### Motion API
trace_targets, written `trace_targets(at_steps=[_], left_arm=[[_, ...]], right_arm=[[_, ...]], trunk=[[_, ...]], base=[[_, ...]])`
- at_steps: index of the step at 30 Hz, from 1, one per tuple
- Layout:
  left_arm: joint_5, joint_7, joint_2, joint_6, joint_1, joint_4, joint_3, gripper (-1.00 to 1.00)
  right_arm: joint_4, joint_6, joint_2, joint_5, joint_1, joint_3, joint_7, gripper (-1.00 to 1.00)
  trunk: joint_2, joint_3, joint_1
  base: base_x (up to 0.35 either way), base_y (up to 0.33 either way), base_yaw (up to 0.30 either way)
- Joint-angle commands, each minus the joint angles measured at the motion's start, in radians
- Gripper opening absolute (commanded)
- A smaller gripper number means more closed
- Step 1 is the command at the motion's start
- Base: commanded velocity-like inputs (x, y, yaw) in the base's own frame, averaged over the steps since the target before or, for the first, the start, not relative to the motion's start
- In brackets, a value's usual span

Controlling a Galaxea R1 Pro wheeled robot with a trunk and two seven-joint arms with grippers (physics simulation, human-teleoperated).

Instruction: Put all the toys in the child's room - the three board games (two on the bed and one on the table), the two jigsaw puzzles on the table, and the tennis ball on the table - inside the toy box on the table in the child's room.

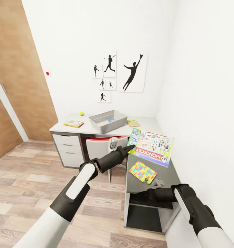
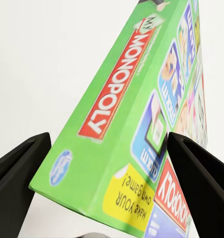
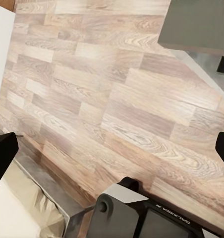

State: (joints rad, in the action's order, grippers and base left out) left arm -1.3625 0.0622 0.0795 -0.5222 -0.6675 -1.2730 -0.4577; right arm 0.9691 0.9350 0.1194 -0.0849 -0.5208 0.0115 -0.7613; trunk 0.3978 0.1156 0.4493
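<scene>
Cardboard Monopoly box (image 1: 151,147), flat and glossy, clamped in left claw (image 1: 130,148); right claw (image 1: 157,184) spread, empty.

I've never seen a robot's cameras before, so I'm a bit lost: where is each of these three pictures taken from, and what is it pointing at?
Head view: from the robot's head, looking forward and down at the table and toy box; both arms show, the left gripper holding the Monopoly box.
Left wrist view: near the left gripper, looking along its dark fingers at the Monopoly box between them.
Right wrist view: near the right gripper, looking down at the wood floor; its fingertips show at the picture's edges.
Shared: head and left wrist views both show the Monopoly box.
</scene>
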Motion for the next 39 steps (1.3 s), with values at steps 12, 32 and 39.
trace_targets(at_steps=[12, 32, 39], left_arm=[[-0.001, 0.015, 0.000, -0.004, 0.000, 0.000, 0.000, -1.00], [-0.002, 0.016, 0.000, -0.004, -0.001, 0.000, 0.002, -1.00], [-0.001, 0.016, -0.001, -0.004, -0.001, 0.001, 0.001, -1.00]], right_arm=[[0.000, 0.009, 0.001, -0.009, -0.001, 0.001, 0.001, 1.00], [0.000, 0.007, 0.000, -0.009, -0.001, 0.001, 0.003, 1.00], [0.000, 0.007, 0.000, -0.009, -0.001, 0.001, 0.004, 1.00]], trunk=[[0.002, 0.002, 0.001], [0.002, 0.002, 0.001], [0.002, 0.002, 0.001]], base=[[0.016, -0.014, 0.002], [0.001, -0.001, 0.207], [0.141, 0.000, 0.255]])
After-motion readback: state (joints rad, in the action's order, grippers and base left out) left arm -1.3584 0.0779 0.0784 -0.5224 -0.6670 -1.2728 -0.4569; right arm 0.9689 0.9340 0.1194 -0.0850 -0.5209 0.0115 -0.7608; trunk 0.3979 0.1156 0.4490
